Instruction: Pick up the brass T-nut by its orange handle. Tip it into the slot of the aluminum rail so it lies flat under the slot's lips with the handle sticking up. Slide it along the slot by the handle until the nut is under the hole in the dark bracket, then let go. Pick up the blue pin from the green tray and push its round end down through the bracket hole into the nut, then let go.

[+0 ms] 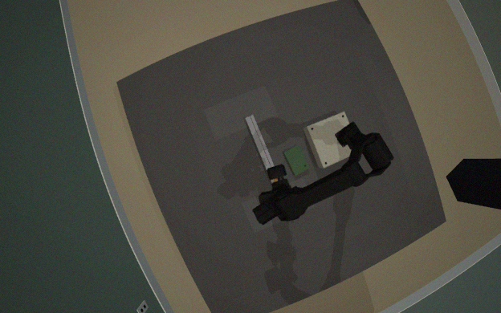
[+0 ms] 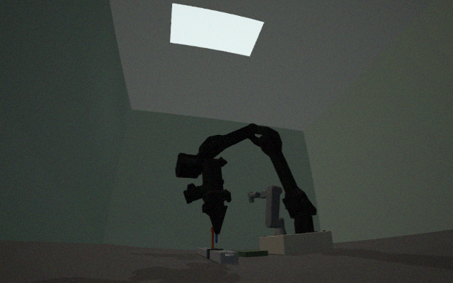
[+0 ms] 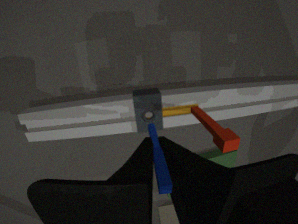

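Pin over rail, dim rm
Gripper [image 2: 218,233] [image 3: 153,143] clamped on blue pin [image 2: 216,238] [image 3: 160,162]; rail [image 1: 258,140] [image 2: 224,257] [image 3: 75,120] on dk gray mat [image 1: 193,120]; tan surface w/ pale edge; green walls [image 2: 163,189]; lit ceiling panel [image 2: 217,30].

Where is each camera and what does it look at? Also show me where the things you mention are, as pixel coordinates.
Top: high overhead, looking down at the rail [image 1: 258,140], green tray [image 1: 295,160] and black arm [image 1: 329,189].
Exterior: low down, looking slightly up at the whole arm [image 2: 237,138] from the side.
Wrist: on the arm, looking past its fingers at the blue pin [image 3: 160,162] and dark bracket [image 3: 148,102].
Top and exterior both show the pale base block [image 1: 317,154] [image 2: 272,245].
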Controlling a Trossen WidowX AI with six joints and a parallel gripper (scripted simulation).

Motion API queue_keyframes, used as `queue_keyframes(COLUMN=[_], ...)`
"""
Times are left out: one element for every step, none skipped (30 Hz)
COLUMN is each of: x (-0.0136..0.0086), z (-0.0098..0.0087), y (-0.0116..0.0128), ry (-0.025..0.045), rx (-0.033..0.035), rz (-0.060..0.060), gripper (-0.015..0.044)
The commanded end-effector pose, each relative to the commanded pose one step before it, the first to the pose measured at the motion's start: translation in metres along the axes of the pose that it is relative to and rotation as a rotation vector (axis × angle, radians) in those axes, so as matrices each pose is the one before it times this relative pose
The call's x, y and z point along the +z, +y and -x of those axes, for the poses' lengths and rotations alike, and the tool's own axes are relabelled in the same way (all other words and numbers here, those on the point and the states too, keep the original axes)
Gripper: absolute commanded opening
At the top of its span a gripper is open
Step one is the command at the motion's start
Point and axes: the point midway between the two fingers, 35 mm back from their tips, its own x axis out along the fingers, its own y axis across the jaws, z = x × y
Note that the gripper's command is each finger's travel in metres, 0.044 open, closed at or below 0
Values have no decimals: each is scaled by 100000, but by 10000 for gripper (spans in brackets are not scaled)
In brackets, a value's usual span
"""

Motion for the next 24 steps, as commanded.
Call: queue_keyframes(x=[649, 93, -11, -31, -65, -105, -136, -141, -128, -103, -103, -41, 30, 55, 76, 95, 108, 148, 138, 123, 83, -20, -38, -75], z=[9, 9, -2, -4, -8, -12, -16, -17, -15, -12, -12, -5, 4, 7, 10, 12, 13, 18, 16, 14, 9, -2, -5, -9], y=[197, 14, -10, -12, -23, -34, -43, -43, -38, -29, -26, -10, 9, 18, 26, 33, 38, 52, 49, 43, 29, -5, -12, -24], ry=[-241, -9, 1, 3, 6, 10, 13, 13, 12, 10, 10, 4, 2, 2, 1, -1, -3, -6, -6, -5, -3, 3, 4, 7], rx=[151, 1, -1, -1, -2, -3, -4, -4, -3, -3, -2, -1, 2, 3, 4, 5, 5, 6, 6, 5, 4, 0, -1, -2], rz=[-51, 1, 0, 0, 0, 0, 0, 0, 0, 0, 0, 0, 0, 0, 0, 0, 0, 0, 0, 0, 0, 0, 0, 0], gripper=[-150, -150, -150, -150, -150, -150, -150, -150, -150, -150, -150, -150, -150, -150, -150, -150, -150, -150, -150, -150, -150, -150, -150, -150])
